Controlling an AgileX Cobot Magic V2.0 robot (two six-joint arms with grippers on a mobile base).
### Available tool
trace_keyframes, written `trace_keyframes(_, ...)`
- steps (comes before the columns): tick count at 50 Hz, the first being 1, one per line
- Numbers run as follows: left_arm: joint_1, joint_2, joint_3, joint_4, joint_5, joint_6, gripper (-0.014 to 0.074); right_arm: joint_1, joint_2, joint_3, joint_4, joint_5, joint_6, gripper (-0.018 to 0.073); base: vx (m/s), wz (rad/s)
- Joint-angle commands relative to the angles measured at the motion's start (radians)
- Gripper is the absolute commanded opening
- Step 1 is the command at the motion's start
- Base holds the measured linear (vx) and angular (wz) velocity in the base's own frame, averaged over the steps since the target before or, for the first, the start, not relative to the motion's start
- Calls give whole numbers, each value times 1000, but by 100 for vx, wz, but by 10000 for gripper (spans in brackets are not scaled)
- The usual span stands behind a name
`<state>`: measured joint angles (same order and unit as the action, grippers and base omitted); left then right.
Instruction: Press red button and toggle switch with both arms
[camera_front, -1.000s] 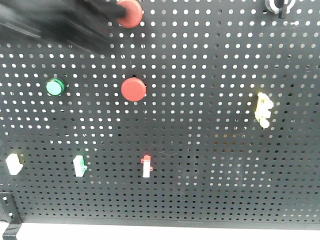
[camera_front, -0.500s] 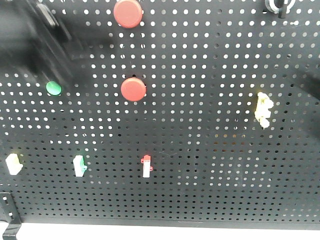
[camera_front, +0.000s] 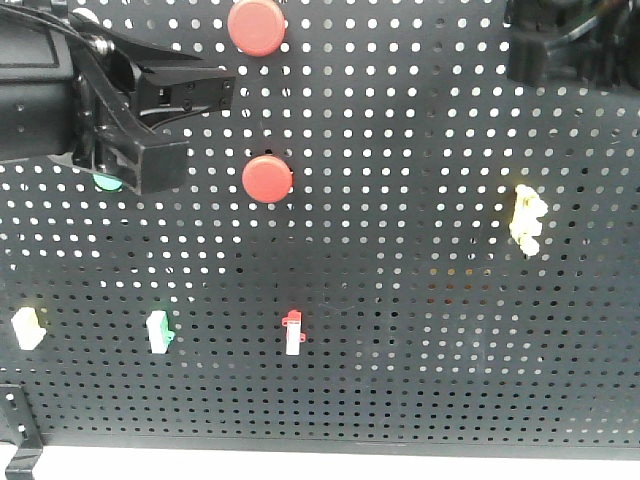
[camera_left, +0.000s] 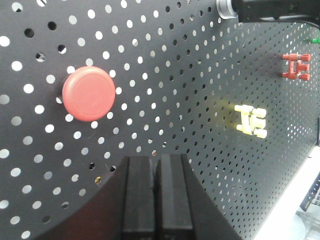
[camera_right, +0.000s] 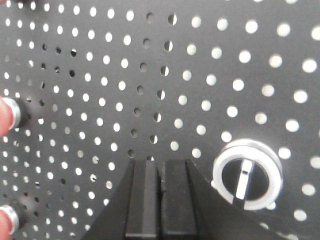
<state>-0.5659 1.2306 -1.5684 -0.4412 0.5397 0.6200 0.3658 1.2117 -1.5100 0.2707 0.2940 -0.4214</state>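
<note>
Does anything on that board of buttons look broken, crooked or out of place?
Nothing stands out. Everything mounted on the pegboard looks intact; the green button is merely mostly hidden behind the left gripper.

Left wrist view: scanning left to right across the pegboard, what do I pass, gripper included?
red button → left gripper, fingers shut → yellow fitting → red fitting

Two red buttons (camera_front: 256, 25) (camera_front: 267, 178), one green button (camera_front: 103, 183), four small switches (camera_front: 27, 327) (camera_front: 158, 332) (camera_front: 292, 333) (camera_front: 527, 218), one toggle switch (camera_right: 246, 180)
</note>
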Motion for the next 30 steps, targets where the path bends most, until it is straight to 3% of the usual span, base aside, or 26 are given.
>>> trace_keyframes(1, -5, -28, -28, -21, -84, -12, 1, -12, -11, -33, -12, -63, 7, -3, 0, 0)
trace_keyframes(8, -5, -28, -28, -16, -84, -12, 1, -83, -13, -33, -18, -33, 103, -3, 0, 0)
trace_keyframes(18, -5, -28, -28, -16, -86, -11, 1, -151, -13, -33, -33, -13, 114, -3, 0, 0)
trace_keyframes(30, -5, -28, -28, -16, -93, -11, 1, -151, -13, -33, -36, 1, 117, -3, 0, 0)
